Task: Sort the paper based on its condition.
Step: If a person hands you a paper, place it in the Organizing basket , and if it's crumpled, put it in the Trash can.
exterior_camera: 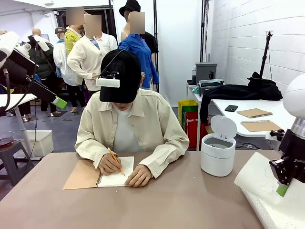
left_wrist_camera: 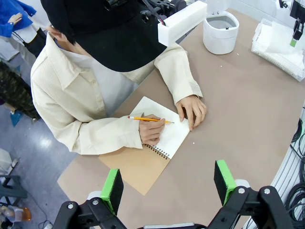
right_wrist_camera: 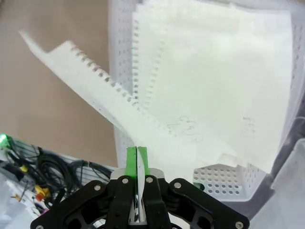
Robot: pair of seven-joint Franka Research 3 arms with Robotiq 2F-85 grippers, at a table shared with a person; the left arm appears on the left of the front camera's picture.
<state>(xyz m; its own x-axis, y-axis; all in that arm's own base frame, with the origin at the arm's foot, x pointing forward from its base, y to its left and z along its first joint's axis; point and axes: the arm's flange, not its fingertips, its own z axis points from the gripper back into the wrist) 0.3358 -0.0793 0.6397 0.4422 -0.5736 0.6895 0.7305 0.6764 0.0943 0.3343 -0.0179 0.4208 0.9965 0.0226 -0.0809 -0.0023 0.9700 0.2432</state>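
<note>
My right gripper (right_wrist_camera: 137, 160) is shut on the lower edge of a white paper sheet (right_wrist_camera: 81, 67) with a torn perforated side. It holds the sheet over a white mesh basket (right_wrist_camera: 224, 180), where other paper sheets (right_wrist_camera: 214, 71) lie, some with faint pencil marks. In the front view this gripper (exterior_camera: 284, 187) hangs at the table's right end with the sheet (exterior_camera: 257, 176) spread to its left. My left gripper (left_wrist_camera: 168, 183) is open and empty, high above the table and looking down on the person.
A person at the far side writes with a pencil (left_wrist_camera: 147, 119) in an open spiral notebook (exterior_camera: 116, 177), both hands on it. A white lidded bin (exterior_camera: 218, 151) stands right of centre. The basket (exterior_camera: 274, 214) sits at the near right corner.
</note>
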